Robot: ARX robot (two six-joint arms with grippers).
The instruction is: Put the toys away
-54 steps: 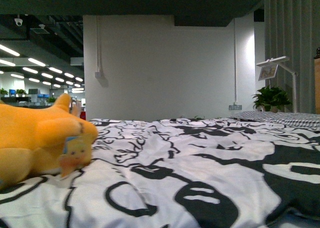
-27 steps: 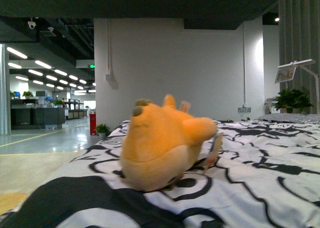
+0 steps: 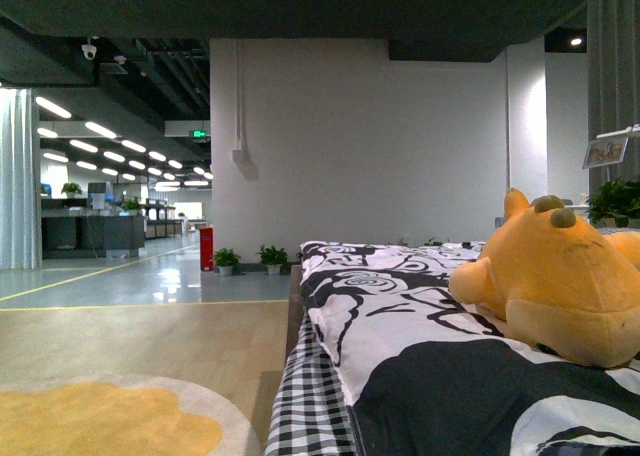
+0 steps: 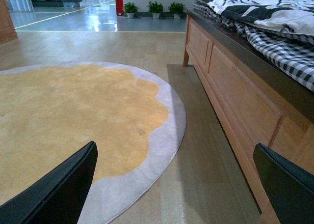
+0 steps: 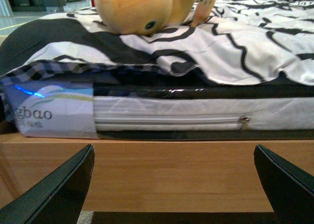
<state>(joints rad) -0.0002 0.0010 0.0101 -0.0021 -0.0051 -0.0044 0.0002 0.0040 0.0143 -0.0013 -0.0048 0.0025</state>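
Note:
An orange-yellow plush animal (image 3: 560,286) with small olive-brown ears lies on the black-and-white bed cover (image 3: 400,316) at the right of the front view. It also shows in the right wrist view (image 5: 140,9), resting on the cover above the mattress edge. My right gripper (image 5: 174,184) is open and empty, low in front of the wooden bed frame (image 5: 162,170), below the plush. My left gripper (image 4: 176,184) is open and empty, above the floor beside the bed's wooden side (image 4: 235,101). Neither arm shows in the front view.
A round yellow rug with a grey border (image 4: 73,116) lies on the wooden floor left of the bed. The mattress (image 5: 162,118) sits on the frame. Potted plants (image 3: 272,258) and a red object (image 3: 206,246) stand by the far white wall.
The front view has swung to the left: the plush has shifted from the middle to the right edge, and the bed's corner, the floor and the rug have come into view.

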